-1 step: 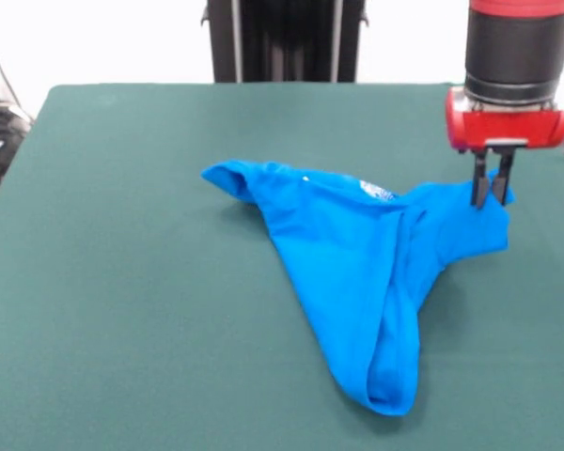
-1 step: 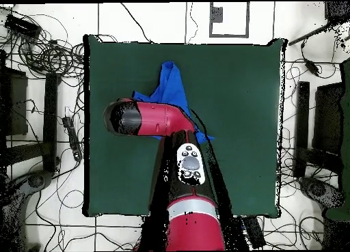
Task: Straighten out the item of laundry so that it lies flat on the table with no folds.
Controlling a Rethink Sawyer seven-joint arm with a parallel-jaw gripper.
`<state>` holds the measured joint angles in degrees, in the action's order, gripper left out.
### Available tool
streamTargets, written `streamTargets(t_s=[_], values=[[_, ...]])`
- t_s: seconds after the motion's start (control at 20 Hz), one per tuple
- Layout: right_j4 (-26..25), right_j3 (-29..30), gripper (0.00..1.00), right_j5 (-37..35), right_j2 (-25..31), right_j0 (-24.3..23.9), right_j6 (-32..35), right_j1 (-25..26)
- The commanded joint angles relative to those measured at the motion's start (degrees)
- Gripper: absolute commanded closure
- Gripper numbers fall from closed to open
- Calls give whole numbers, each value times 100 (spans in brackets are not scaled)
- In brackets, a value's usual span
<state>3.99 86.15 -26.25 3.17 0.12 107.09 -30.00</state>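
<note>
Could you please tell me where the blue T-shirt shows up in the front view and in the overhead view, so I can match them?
Front view: the blue T-shirt lies crumpled right of centre on the green table, the gripper at its right corner.
Overhead view: the T-shirt shows above centre, largely hidden under the arm.
Shared landmark: the red and black arm.

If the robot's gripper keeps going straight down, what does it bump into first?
Most likely the blue shirt. The gripper points down with its fingers close together at the shirt's bunched corner, probably already touching it. Under that cloth is the green table.
</note>
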Motion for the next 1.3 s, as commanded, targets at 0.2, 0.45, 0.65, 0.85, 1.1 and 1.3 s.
streamTargets(t_s=[0.2, 0.45, 0.65, 0.85, 1.1, 1.3], values=[[337, 752, 100, -98, 115, 121, 1317, 17], [220, 1597, 100, 330, 23, 138, 1429, -458], [110, 2255, 100, 770, -56, 101, 1506, -773], [47, 2514, 100, 1250, 1, -36, 1430, -633], [38, 2555, 100, 1707, 111, -176, 1292, -281], [148, 2667, 100, 1860, 224, -213, 1321, -218]])
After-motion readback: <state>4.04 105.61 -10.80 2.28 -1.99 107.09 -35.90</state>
